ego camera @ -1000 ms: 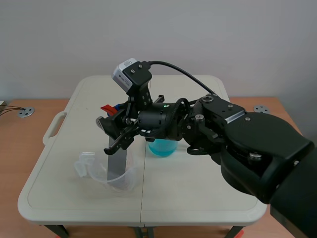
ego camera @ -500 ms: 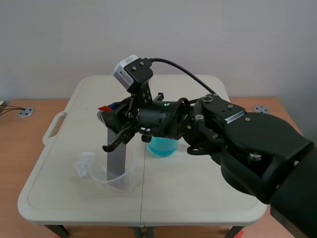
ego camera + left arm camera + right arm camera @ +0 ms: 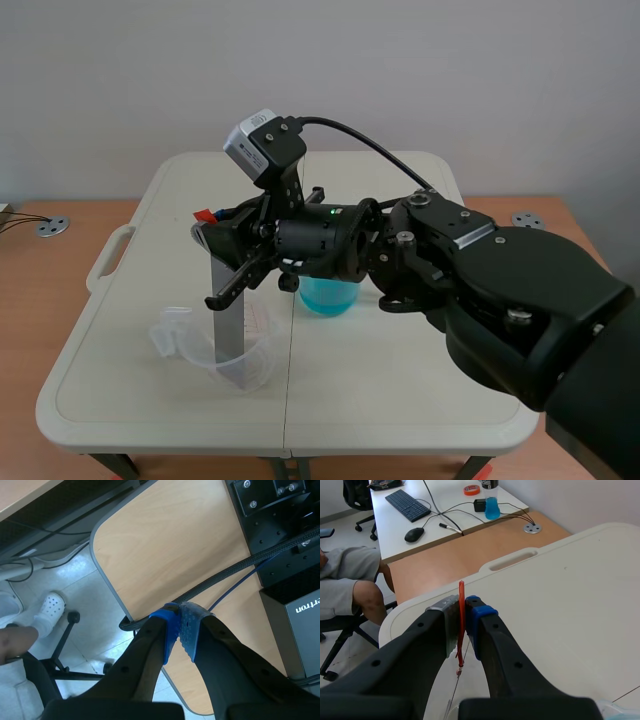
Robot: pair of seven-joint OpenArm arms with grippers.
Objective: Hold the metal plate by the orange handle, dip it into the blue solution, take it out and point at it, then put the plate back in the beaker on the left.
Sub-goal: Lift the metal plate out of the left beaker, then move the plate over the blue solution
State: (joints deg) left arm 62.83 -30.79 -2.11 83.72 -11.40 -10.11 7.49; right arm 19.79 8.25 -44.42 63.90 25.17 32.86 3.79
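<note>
**Plate held upright over the left beaker**

The left gripper [image 3: 180, 630] is pinched closed on nothing, its blue pads [image 3: 170, 632] meeting above the edge of a wooden desk [image 3: 170, 550] and the floor.

On the near left part of the white table [image 3: 400, 400] sits the clear beaker [image 3: 185, 340], which seems to lean rather than stand straight. The lower end of the metal plate [image 3: 232, 320] sits inside it; whether it touches the bottom cannot be told.

The plate is a flat, dull grey strip. Its long axis runs close to vertical, lower end down in the beaker and top end up at the gripper.

The right arm comes in from the right and reaches past the middle. The right gripper [image 3: 212, 228] is directly above the plate, clamped on the thin orange handle [image 3: 203, 214] at its top. In the right wrist view the handle [image 3: 461, 595] stands edge-on, pressed between the two pads [image 3: 481, 615], with its tip poking out beyond them.

Behind the arm, near the middle of the table, stands the beaker of blue solution [image 3: 325, 297], apart from the plate.
</note>
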